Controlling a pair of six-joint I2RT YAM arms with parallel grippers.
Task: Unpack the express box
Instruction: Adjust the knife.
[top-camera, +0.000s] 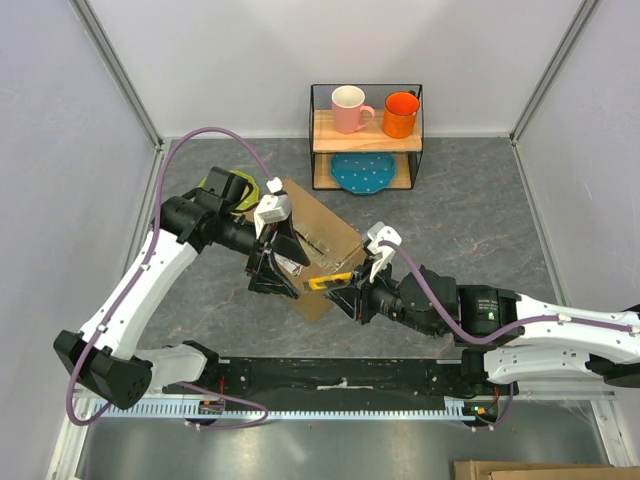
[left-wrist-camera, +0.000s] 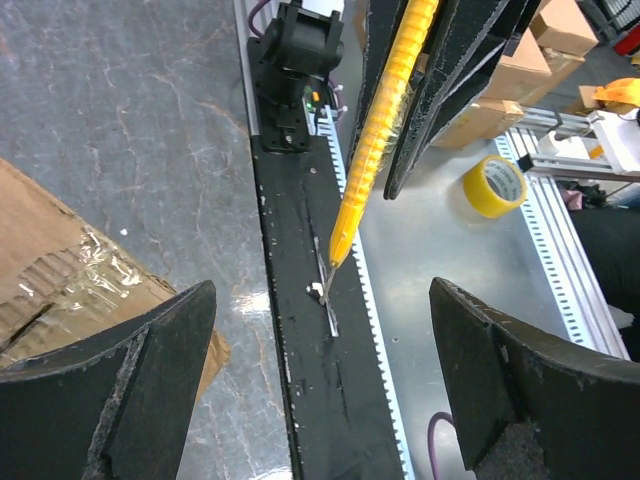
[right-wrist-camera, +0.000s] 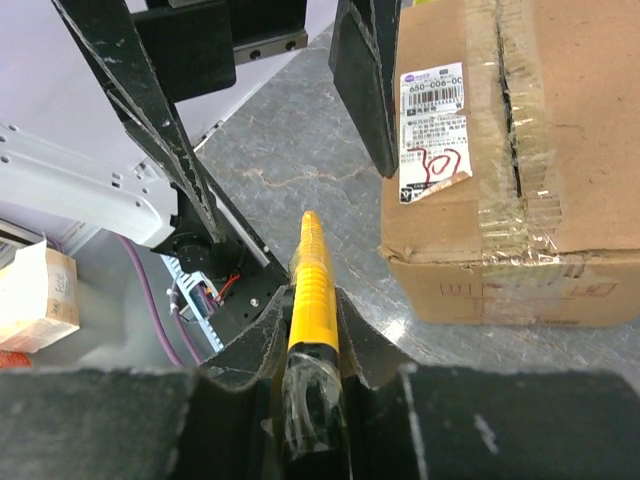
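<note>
- One grey, marbled table (top-camera: 470, 200) fills the pen, with white walls on three sides. Bare surface runs from the box to the right wall, and a narrower bare strip lies between the box and the shelf.
- The express box (top-camera: 318, 232) sits mid-table, turned at an angle, between the two grippers. Its near corner points towards the arm bases.
- A black wire shelf (top-camera: 312, 135) stands against the far wall, close to the box.
- The left gripper (top-camera: 278, 265) hangs over the box's left near edge, its fingers (left-wrist-camera: 120, 390) spread wide with nothing between them. I cannot tell whether it touches the cardboard.
- The right gripper (top-camera: 350, 293) is at the box's near right edge, its fingers clamped on a yellow utility knife (right-wrist-camera: 312, 285).
- A blue plate (top-camera: 362, 172) with pale dots lies on the lower shelf.
- A pink mug (top-camera: 349, 109) and an orange mug (top-camera: 400, 114) stand side by side on the upper shelf.
- The knife points towards the left gripper, and a thin blade tip shows at its end.
- A roll of yellow tape (left-wrist-camera: 495, 185) lies beyond the table's near rail.
- The white label (right-wrist-camera: 432, 130) on the box carries a barcode and a line of digits beginning 650. Red handwriting is scrawled at its lower end, and the finer print is too small to read.
- A clear tape seam (right-wrist-camera: 510, 120) runs just beside the label.
</note>
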